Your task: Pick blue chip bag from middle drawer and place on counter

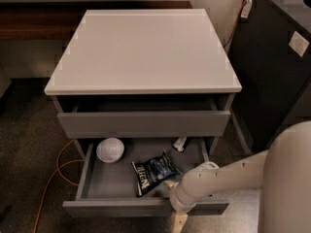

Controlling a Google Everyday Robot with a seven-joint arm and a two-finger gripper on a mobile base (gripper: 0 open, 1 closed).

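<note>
Eyes on the blue chip bag (154,171): down flat on the floor of the open middle drawer (85,171), toward the front and a little right of centre. Lies on a slant, long axis running from near-left up to far-right, white lettering at the left end.

Right off the bag's near-right corner, over the drawer's front lip, find the gripper (174,198). Touching the packet or just beside it? Cannot tell. Open or closed? Open.

Looks like the reach-and-grasp step, with no lift yet. Probably calls for a short move left and back from the gripper onto the bag, closing across the narrow width rather than along the slant.

Behind and left of the bag, a white bowl (110,149); behind and right, a small dark item (180,143). Well above and behind the bag, the counter (143,47), ready for the drop-off.
</note>
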